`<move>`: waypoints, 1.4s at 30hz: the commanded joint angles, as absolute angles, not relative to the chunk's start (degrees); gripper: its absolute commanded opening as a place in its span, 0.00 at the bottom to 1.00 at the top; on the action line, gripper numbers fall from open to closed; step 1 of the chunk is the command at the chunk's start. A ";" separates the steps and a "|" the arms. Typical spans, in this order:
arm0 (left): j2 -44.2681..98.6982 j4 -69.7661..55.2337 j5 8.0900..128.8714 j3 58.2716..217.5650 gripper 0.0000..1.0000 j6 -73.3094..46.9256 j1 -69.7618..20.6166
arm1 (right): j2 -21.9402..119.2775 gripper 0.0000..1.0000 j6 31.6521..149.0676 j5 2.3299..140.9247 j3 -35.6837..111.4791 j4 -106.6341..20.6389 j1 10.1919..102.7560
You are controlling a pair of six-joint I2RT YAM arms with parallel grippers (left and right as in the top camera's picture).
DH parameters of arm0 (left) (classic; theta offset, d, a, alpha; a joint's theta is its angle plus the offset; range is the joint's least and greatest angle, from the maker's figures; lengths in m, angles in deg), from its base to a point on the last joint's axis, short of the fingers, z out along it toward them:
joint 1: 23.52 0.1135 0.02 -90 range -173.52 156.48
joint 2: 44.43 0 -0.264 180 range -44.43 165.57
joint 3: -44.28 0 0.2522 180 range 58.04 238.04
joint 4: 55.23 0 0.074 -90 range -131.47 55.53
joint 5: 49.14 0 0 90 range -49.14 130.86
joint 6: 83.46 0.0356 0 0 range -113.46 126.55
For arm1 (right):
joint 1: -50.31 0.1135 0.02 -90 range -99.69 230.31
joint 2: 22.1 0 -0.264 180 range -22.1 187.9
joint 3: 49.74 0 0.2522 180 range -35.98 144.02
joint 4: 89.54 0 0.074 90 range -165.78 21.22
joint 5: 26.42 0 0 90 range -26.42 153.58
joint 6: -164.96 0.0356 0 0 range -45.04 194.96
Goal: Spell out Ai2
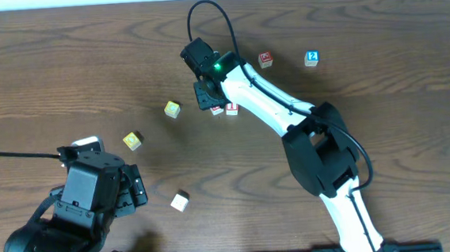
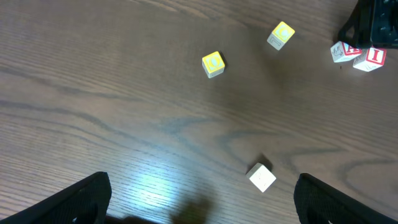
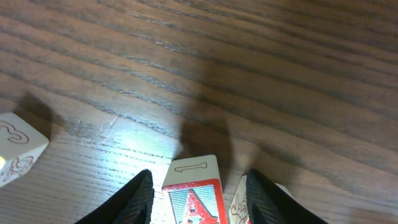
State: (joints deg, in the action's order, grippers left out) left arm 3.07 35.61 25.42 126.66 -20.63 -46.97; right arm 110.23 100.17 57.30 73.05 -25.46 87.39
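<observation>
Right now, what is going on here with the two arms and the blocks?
The right gripper is down at the table, fingers open on either side of a red-pictured block, with a second block beside it. The left gripper is open and holds nothing, with a white block ahead. Two yellow blocks, a red block and a blue block lie scattered, so the word is not yet laid out.

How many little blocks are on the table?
7: two yellow blocks at left, a white block in front, a red block and a blue block at the back, two more blocks at the right claw. Arms may hide more.
</observation>
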 commanded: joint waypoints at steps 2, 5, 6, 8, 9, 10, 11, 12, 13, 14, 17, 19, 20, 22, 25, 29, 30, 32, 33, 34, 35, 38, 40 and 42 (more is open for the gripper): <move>3.07 35.58 24.15 126.60 0.95 -20.72 -46.79 | 111.72 0.51 96.55 56.29 74.26 -24.93 87.15; 3.07 35.58 24.15 126.60 0.95 -20.72 -46.79 | 112.31 0.52 95.78 56.40 74.26 -24.30 87.19; 3.07 35.58 24.15 126.60 0.95 -20.70 -46.79 | 112.55 0.52 95.39 56.25 74.26 -24.30 87.35; 3.07 35.56 24.15 126.60 0.95 -20.70 -46.79 | 112.72 0.52 95.43 56.03 74.26 -24.30 87.50; 3.07 35.56 24.15 126.60 0.95 -20.72 -46.79 | 112.72 0.52 95.45 56.01 74.26 -24.54 87.50; 3.07 35.54 24.15 126.60 0.95 -20.70 -46.79 | 112.72 0.52 95.45 55.86 74.26 -24.78 87.52; 3.07 35.56 24.15 126.60 0.95 -20.70 -46.79 | 112.72 0.52 95.45 55.79 74.26 -24.91 87.52; 3.07 35.56 24.15 126.62 0.95 -20.70 -46.79 | 112.72 0.52 95.47 55.35 74.26 -25.00 87.50; 3.07 35.54 24.15 126.60 0.95 -20.70 -46.79 | 112.72 0.52 95.47 54.72 74.26 -25.00 87.50; 3.07 35.54 24.15 126.60 0.95 -20.70 -46.79 | 112.72 0.52 95.47 54.31 74.26 -24.95 87.50; 3.07 35.54 24.15 126.60 0.95 -20.70 -46.79 | 112.72 0.52 95.47 54.11 74.26 -24.80 87.52; 3.07 35.43 24.15 126.60 0.95 -20.70 -46.79 | 112.72 0.52 95.52 53.89 74.26 -24.78 87.52; 3.07 35.37 24.15 126.60 0.95 -20.70 -46.79 | 112.72 0.53 95.54 53.89 74.26 -24.80 87.52; 3.07 35.21 24.15 126.60 0.95 -20.70 -46.79 | 112.72 0.53 95.52 53.87 74.26 -24.80 87.50; 3.07 35.13 24.15 126.60 0.95 -20.70 -46.79 | 112.72 0.53 95.71 53.48 74.26 -24.76 87.52; 3.07 35.13 24.15 126.60 0.95 -20.70 -46.79 | 112.72 0.53 95.71 53.43 74.26 -24.71 87.50; 3.07 35.13 24.15 126.60 0.95 -20.70 -46.79 | 112.72 0.53 95.71 53.45 74.26 -24.69 87.52; 3.07 35.13 24.15 126.60 0.95 -20.70 -46.79 | 112.72 0.53 95.71 53.45 74.26 -24.61 87.52; 3.07 35.13 24.15 126.60 0.95 -20.72 -46.79 | 112.72 0.53 95.74 53.43 74.26 -24.50 87.50; 3.07 35.13 24.15 126.60 0.95 -20.72 -46.79 | 112.72 0.53 95.85 53.43 74.26 -24.32 87.52; 3.07 35.13 24.15 126.60 0.95 -20.70 -46.79 | 112.72 0.53 95.96 53.43 74.26 -24.12 87.50; 3.07 35.06 24.15 126.60 0.95 -20.70 -46.79 | 112.72 0.53 96.37 52.80 74.26 -23.64 87.50; 3.07 34.93 24.15 126.60 0.95 -20.70 -46.79 | 112.72 0.53 96.37 52.80 74.26 -23.58 87.50; 3.07 34.93 24.15 126.60 0.95 -20.70 -46.79 | 112.72 0.53 96.37 52.82 74.26 -23.60 87.50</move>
State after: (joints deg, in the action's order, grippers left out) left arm 3.07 34.97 25.42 126.66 -20.63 -46.97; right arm 111.78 96.37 54.04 73.05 -23.73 87.39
